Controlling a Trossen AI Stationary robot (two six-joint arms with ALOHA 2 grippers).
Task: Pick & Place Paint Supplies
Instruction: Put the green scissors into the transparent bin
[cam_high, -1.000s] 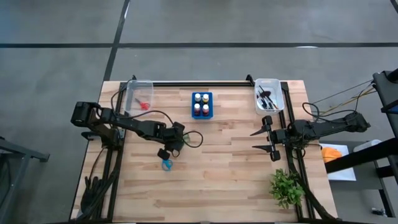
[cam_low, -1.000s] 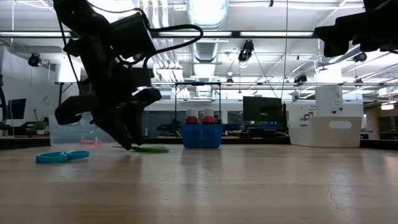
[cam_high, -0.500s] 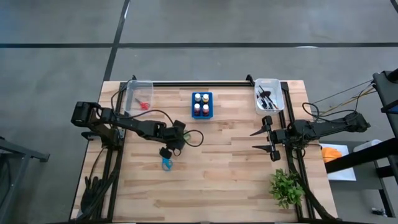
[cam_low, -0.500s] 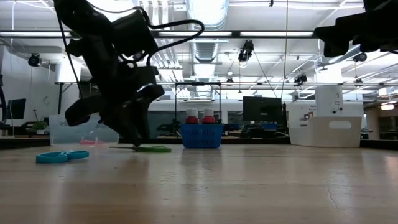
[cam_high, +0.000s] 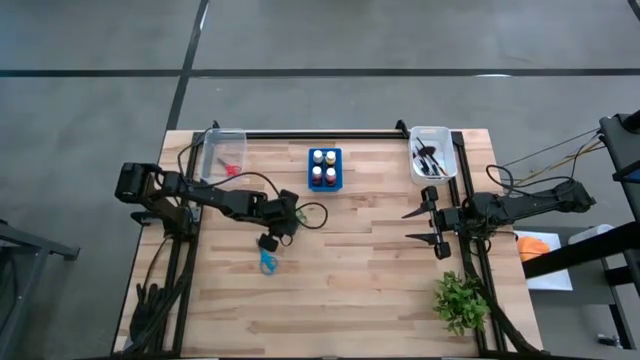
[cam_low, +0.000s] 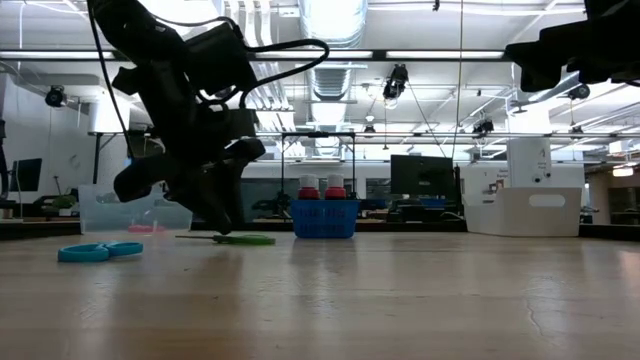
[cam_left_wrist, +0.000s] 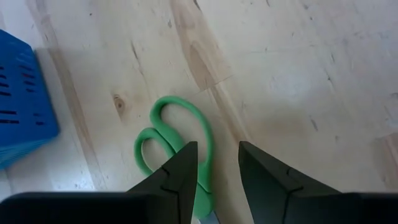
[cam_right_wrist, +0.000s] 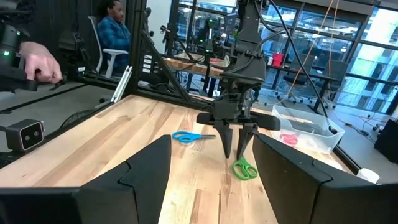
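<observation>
The left gripper (cam_left_wrist: 214, 177) is hanging with fingers apart directly over green scissors (cam_left_wrist: 177, 146) lying flat on the table (cam_left_wrist: 298, 74), their long axis running between the fingers. The right gripper (cam_high: 432, 226), also spread, is waiting well away.

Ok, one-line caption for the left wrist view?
Left gripper, fingers open, poised over green scissors lying on the wooden table.

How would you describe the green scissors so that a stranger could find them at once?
Start at the blue bottle holder near the far middle of the wooden table, then go toward the left gripper. The green scissors lie flat on the wood right below its open fingers. The blue scissors lie nearer the table's front edge, and the red scissors lie in a clear bin.
</observation>
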